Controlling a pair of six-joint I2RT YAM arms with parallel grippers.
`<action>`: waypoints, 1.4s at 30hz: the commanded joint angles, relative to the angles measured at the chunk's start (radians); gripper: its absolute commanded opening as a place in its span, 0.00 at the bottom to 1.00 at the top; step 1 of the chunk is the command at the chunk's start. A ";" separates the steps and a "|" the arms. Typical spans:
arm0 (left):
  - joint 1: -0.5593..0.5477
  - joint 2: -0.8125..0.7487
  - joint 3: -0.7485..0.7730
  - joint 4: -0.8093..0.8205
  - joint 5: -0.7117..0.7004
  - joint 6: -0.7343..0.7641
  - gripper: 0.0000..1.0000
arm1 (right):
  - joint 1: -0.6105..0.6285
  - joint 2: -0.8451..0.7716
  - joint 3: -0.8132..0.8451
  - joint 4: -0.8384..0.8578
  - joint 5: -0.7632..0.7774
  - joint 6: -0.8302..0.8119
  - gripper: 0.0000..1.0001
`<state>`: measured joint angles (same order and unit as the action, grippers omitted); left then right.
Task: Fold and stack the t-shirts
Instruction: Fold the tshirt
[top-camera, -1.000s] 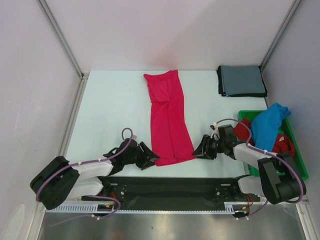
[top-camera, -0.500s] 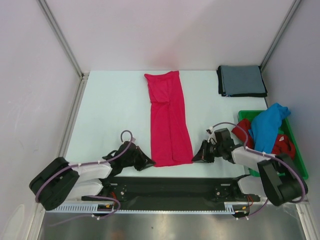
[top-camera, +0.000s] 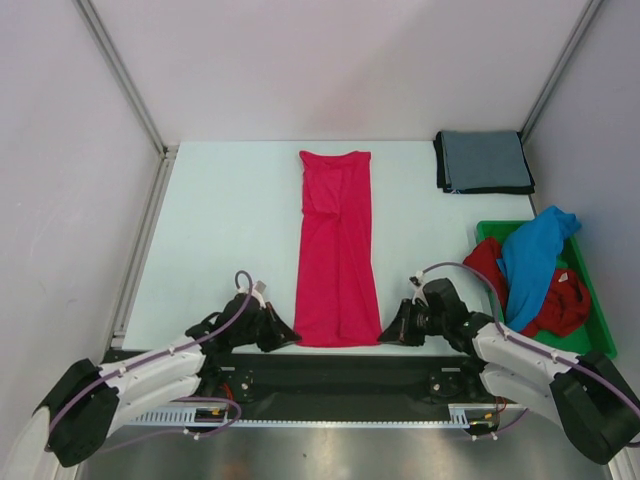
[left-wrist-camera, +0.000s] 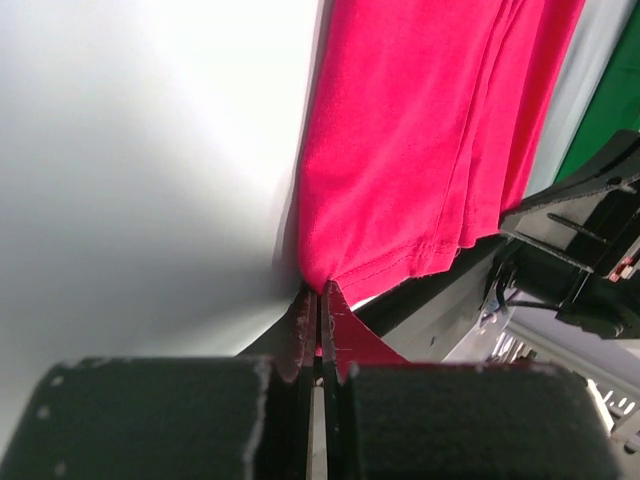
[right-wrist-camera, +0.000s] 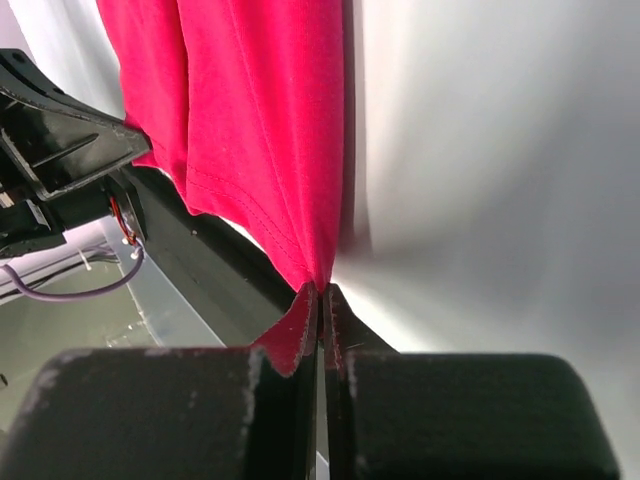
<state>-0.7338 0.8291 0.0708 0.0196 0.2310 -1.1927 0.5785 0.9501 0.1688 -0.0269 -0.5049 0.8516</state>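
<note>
A bright pink-red t-shirt (top-camera: 337, 250) lies as a long narrow strip down the middle of the table, its hem at the near edge. My left gripper (top-camera: 291, 338) is shut on the hem's near left corner (left-wrist-camera: 322, 282). My right gripper (top-camera: 385, 337) is shut on the near right corner (right-wrist-camera: 318, 278). A grey-blue t-shirt (top-camera: 483, 160) lies folded at the back right. A bright blue t-shirt (top-camera: 535, 255) is draped over a darker red t-shirt (top-camera: 560, 305) in the green tray.
The green plastic tray (top-camera: 600, 330) stands at the right edge of the table. Metal frame posts (top-camera: 120, 75) rise at the back corners. A black base bar (top-camera: 340, 375) runs along the near edge, just under the shirt's hem.
Both grippers have closed on the pink-red shirt's near corners and pulled them toward the near edge. The shirt now lies straighter and longer.
</note>
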 joint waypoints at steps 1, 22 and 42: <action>-0.007 -0.033 -0.063 -0.060 0.028 0.045 0.00 | 0.027 -0.022 -0.021 0.004 0.016 0.046 0.00; -0.009 -0.239 -0.135 -0.079 0.077 0.001 0.00 | 0.103 -0.205 -0.086 0.001 0.101 0.179 0.00; 0.273 0.178 0.300 0.032 0.137 0.183 0.00 | -0.198 0.305 0.419 -0.031 -0.038 -0.111 0.00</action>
<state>-0.5259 0.8917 0.2176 -0.0574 0.3077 -1.1137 0.4309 1.1339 0.4488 -0.0784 -0.4805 0.8593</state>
